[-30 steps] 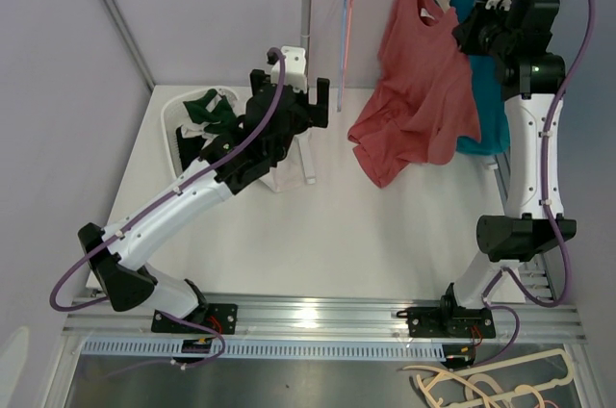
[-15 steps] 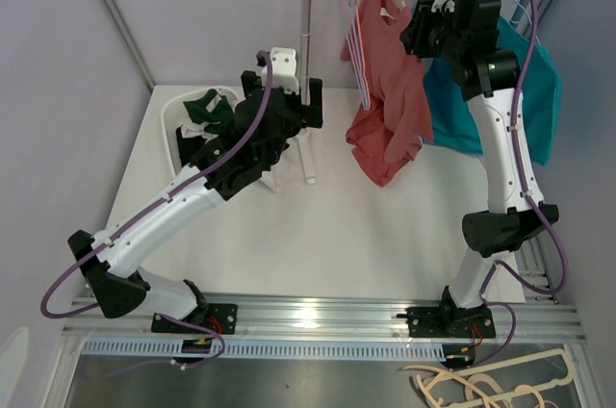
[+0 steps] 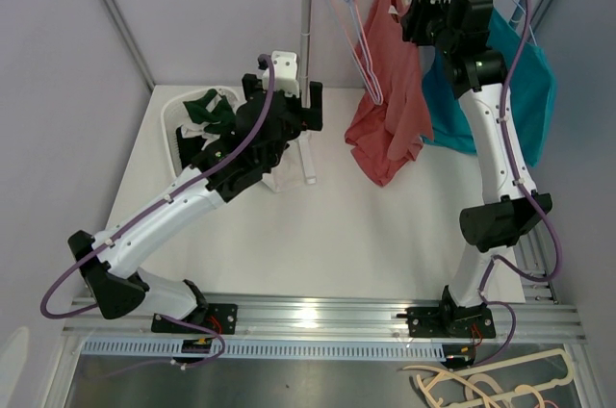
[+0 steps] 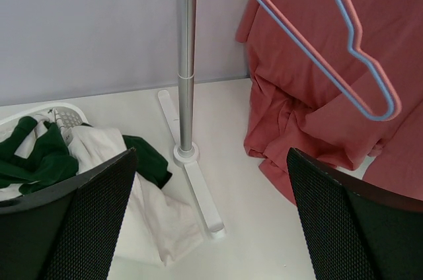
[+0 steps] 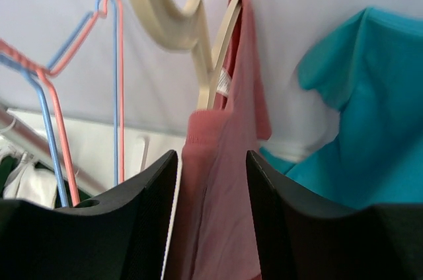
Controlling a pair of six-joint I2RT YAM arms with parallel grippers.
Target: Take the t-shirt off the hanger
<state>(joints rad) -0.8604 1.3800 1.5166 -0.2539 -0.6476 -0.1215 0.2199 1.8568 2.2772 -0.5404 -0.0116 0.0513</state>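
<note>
Since the right jaws straddle the t-shirt (image 3: 390, 100) below the hanger (image 5: 165, 16), grip unclear, we should pinch firmly; left jaws stand open.

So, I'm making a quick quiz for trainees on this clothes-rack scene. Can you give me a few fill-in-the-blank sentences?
1. The left gripper faces the rack pole with its jaws ___.
2. The right gripper has the ___ t-shirt between its fingers, on a cream hanger.
3. The basket of green and white clothes sits on the table's ___ side.

Missing words: open; red; left.
</note>
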